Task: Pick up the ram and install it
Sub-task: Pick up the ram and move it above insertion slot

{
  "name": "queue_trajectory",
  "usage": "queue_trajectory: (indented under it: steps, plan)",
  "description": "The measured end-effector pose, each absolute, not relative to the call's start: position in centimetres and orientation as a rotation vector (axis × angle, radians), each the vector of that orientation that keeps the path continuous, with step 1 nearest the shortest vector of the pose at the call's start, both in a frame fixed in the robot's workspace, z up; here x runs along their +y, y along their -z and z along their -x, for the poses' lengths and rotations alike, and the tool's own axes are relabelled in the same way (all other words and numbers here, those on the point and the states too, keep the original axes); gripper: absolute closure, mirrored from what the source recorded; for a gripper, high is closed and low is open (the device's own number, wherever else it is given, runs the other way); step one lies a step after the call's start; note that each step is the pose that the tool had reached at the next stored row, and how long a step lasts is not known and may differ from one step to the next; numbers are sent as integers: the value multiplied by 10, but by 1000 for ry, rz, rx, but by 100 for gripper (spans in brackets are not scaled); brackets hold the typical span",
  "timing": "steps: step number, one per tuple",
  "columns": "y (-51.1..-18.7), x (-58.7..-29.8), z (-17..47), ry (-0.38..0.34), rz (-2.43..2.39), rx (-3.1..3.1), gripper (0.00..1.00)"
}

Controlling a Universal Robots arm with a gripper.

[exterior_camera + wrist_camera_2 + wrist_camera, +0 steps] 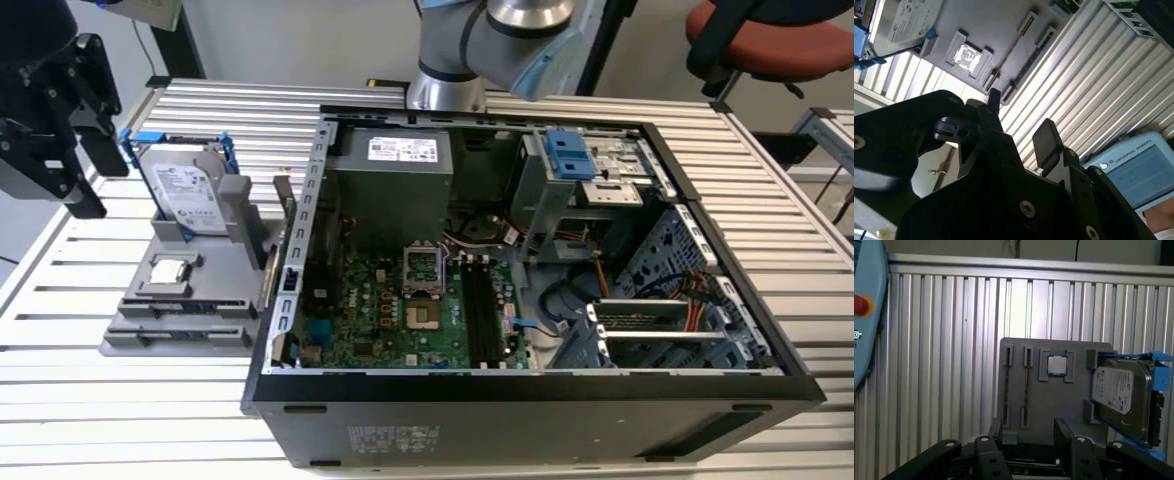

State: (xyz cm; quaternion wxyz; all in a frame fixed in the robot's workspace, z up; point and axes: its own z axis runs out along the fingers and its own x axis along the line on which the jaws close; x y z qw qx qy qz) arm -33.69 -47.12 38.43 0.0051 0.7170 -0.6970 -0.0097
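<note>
Ribbed metal table: above its left edge your gripper hangs, jaws spread, empty. Next, the grey holder has what looks like the ram edge-on in a slot, beside the processor and hard drive; rightward, the open computer case.

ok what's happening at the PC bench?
A Universal Robots arm has a ram-install job on the open black computer case. Its black hand is open and empty, above the ribbed aluminium table beside the grey parts holder. Two thin dark sticks, likely the ram, stand on edge in the holder's slots, untouched. The silver hard drive in its blue bracket and the small square silver processor sit there too.
</note>
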Motion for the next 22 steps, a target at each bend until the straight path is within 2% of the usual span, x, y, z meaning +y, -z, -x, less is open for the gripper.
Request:
queue_trajectory:
  steps: [22]
  plan:
    - [-366,-486,337,29,-2236,-2190,0]
